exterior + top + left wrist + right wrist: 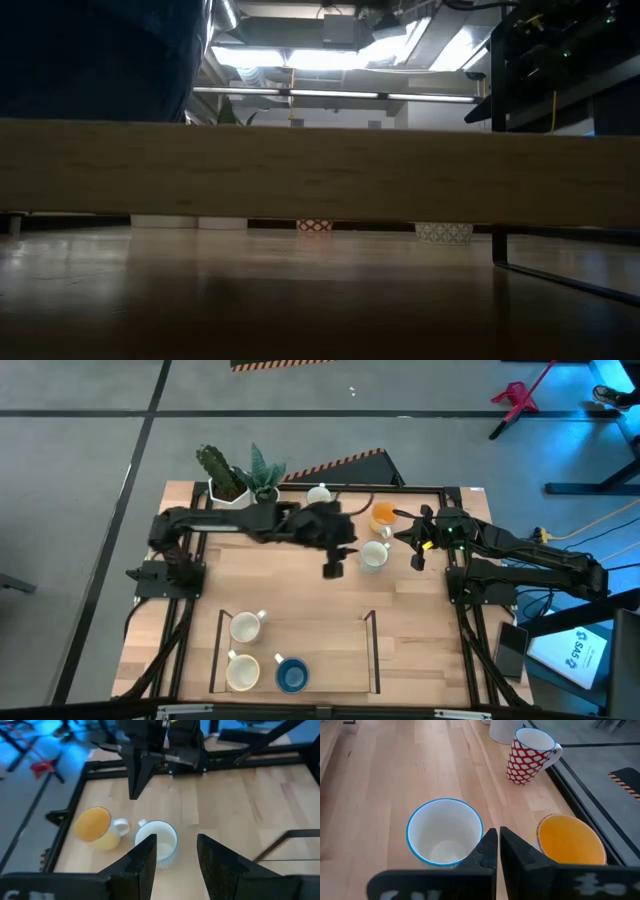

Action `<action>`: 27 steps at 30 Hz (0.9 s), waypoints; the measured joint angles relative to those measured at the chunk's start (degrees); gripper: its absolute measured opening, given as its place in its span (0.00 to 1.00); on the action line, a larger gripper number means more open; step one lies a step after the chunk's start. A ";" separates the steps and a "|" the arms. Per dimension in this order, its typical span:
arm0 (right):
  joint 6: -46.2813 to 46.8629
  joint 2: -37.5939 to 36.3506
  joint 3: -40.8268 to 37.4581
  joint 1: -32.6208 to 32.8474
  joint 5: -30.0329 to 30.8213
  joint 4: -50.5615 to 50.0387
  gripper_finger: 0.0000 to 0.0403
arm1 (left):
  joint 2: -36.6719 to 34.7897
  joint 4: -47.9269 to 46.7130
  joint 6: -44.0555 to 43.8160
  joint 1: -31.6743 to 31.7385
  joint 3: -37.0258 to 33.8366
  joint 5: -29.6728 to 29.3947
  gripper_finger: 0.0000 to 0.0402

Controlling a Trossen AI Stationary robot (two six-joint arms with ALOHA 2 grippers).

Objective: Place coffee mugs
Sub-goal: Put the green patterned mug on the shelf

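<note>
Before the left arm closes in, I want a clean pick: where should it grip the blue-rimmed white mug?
Probably the rim wall. The blue-rimmed white mug stands upright, mouth open, so one finger inside and one outside from above should work. Its handle points toward the orange mug close beside it, so grip the opposite side. The left gripper is open.

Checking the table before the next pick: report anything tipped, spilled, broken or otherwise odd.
Nothing stands out. The mugs that show clearly stand upright and unspilled: the blue-rimmed mug, the orange mug and the red-patterned mug at the back, and three mugs inside the front frame. The left gripper is open, the right gripper shut.
</note>
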 joint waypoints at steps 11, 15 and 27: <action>-0.16 0.00 0.00 -0.01 0.02 -3.01 0.01 | 13.23 5.23 14.72 4.32 -0.04 9.25 0.34; -0.16 0.00 0.00 0.01 0.02 -2.99 0.01 | 16.56 6.70 17.33 4.27 -0.04 9.41 0.34; -0.21 0.00 0.00 0.00 0.02 -2.97 0.01 | 20.99 9.17 21.66 4.38 -0.02 9.37 0.34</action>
